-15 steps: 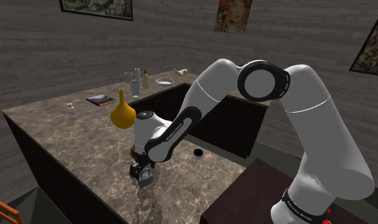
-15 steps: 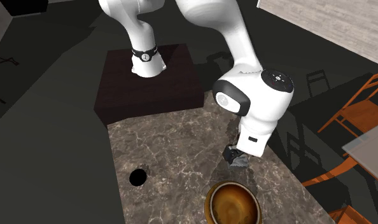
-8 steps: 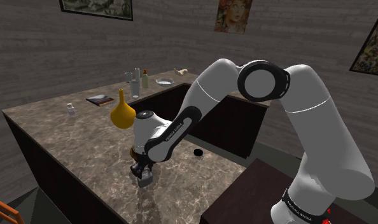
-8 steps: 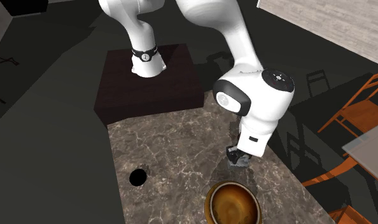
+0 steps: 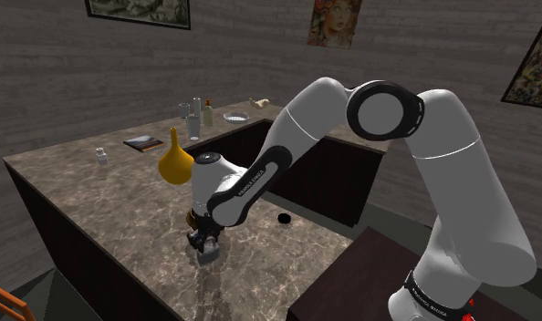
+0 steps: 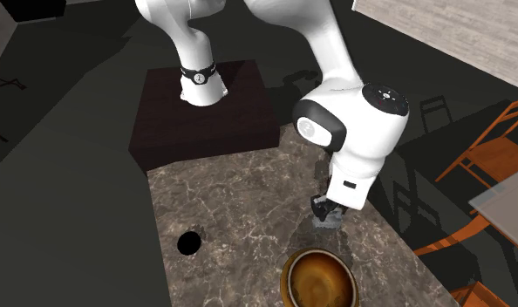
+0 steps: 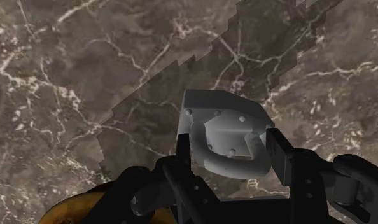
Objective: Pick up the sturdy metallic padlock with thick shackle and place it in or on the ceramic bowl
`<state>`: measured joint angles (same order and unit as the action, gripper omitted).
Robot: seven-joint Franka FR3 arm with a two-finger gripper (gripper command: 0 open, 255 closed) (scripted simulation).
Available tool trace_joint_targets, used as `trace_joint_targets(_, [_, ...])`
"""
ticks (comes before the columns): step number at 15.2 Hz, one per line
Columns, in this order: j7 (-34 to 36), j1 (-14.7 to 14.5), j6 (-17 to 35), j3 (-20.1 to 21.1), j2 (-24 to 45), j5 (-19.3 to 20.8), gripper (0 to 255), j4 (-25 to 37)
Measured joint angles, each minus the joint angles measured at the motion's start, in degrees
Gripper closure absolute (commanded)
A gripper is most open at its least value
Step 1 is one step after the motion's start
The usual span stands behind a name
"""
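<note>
Bowl [image 6: 318, 279]: brown, on the marble counter [image 6: 222, 218], cut off by the second exterior view's bottom edge.
Padlock [image 7: 223, 127]: grey, near the bowl, outside it.
Gripper [image 7: 229, 151]: I see its fingers clasping the padlock.
Unclear: whether the padlock touches the counter.

a grey padlock [image 7: 223, 130], a brown counter [image 7: 73, 63] veined in white, an amber-brown bowl [image 6: 318, 281], a yellow vase [image 5: 175, 165].

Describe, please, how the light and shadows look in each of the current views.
Wrist view: a jagged-edged dark shadow crosses the brown marble countertop diagonally, past the grey metal padlock. Second exterior view: dim floor, brightly lit white arm. Shoulder view: even, soft light.
</note>
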<state>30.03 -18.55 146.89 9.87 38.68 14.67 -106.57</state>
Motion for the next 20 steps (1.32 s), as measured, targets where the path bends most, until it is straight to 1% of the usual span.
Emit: trace_joint_targets(20, [-2.6, 2.0, -10.5, 2.8, -11.3, -3.5, 255, -0.7])
